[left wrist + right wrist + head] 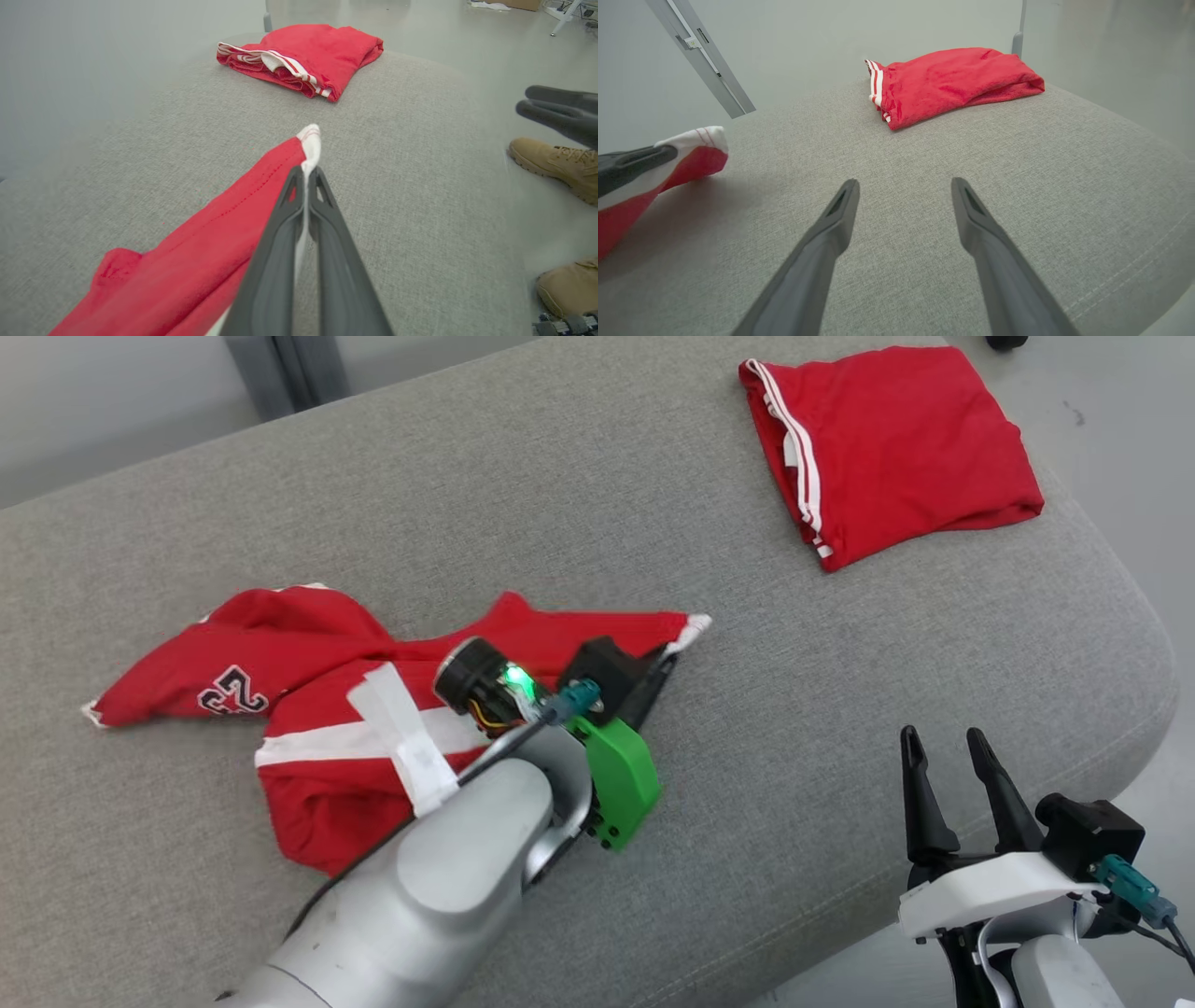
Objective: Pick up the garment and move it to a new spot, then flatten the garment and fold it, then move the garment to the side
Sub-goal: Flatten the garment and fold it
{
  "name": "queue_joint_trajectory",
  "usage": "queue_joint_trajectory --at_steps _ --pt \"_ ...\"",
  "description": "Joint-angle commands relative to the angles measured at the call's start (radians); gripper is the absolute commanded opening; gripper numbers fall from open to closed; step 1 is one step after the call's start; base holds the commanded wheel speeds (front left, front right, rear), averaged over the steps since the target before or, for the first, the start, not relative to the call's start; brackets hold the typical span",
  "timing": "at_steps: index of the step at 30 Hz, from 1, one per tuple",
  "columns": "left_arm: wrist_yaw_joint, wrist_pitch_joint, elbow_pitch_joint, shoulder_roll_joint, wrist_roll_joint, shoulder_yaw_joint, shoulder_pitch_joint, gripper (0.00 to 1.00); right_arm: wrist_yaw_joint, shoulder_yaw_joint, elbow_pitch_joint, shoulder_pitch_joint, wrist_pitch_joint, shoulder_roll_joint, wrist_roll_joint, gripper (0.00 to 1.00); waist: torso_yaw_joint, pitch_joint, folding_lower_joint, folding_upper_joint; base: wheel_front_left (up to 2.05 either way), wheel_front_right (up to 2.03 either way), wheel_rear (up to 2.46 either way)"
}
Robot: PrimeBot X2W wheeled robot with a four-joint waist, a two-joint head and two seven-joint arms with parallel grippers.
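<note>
A crumpled red garment (280,644) with white stripes and a number patch lies at the left of the grey cushion (653,523). My left gripper (667,663) is shut on its white-trimmed right corner. In the left wrist view the two fingers (306,175) pinch that white-edged corner, and the red cloth (210,242) trails back to the left. My right gripper (943,742) stands open over the cushion's front right edge with nothing between its fingers (903,186). From the right wrist view the held corner (700,149) sits at the left, just above the cushion.
A second red garment (896,448), folded, lies at the cushion's far right corner. The cushion's rounded edge drops off at the right, close to my right gripper. A person's tan boots (556,161) stand on the floor beyond that edge.
</note>
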Motion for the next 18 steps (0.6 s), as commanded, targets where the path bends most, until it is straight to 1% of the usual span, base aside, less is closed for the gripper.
queue_joint_trajectory --at_steps 1,2,3,8,12,14,16,18 --pt "0.023 -0.008 -0.039 0.005 -0.033 -0.038 0.025 0.15 -0.002 0.004 0.004 -0.008 0.000 -0.001 0.007 1.00 -0.014 0.006 0.0000 0.0000 0.00 0.00 0.00" --pt "0.031 -0.010 -0.055 0.005 -0.044 -0.059 0.032 0.61 -0.002 0.006 0.006 -0.009 0.000 -0.001 0.010 1.00 -0.019 0.007 0.0000 0.0000 0.00 0.00 0.00" --pt "0.040 -0.007 -0.065 0.005 -0.061 -0.075 0.039 1.00 -0.002 0.006 0.007 -0.010 0.000 -0.001 0.012 1.00 -0.023 0.008 0.0000 0.0000 0.00 0.00 0.00" --pt "0.075 -0.010 -0.100 0.004 -0.144 -0.105 0.045 1.00 -0.002 -0.001 0.011 0.001 0.000 -0.001 0.018 1.00 -0.027 0.005 0.0000 0.0000 0.00 0.00 0.00" --pt "0.096 -0.032 -0.143 0.004 -0.213 -0.090 0.052 1.00 -0.002 -0.014 0.014 0.019 0.000 -0.001 0.014 1.00 -0.015 -0.008 0.0000 0.0000 0.00 0.00 0.00" --pt "0.115 -0.044 -0.164 0.005 -0.239 -0.068 0.062 1.00 -0.002 -0.021 0.015 0.027 0.000 -0.001 0.011 1.00 -0.004 -0.018 0.0000 0.0000 0.00 0.00 0.00" --pt "0.140 -0.058 -0.182 0.021 -0.265 -0.035 0.076 1.00 -0.002 -0.028 0.014 0.029 0.000 -0.001 0.007 1.00 0.008 -0.027 0.0000 0.0000 0.00 0.00 0.00" --pt "0.167 -0.074 -0.208 0.060 -0.299 0.014 0.110 1.00 -0.002 -0.032 0.012 0.036 0.000 -0.001 0.001 1.00 0.020 -0.038 0.0000 0.0000 0.00 0.00 0.00"
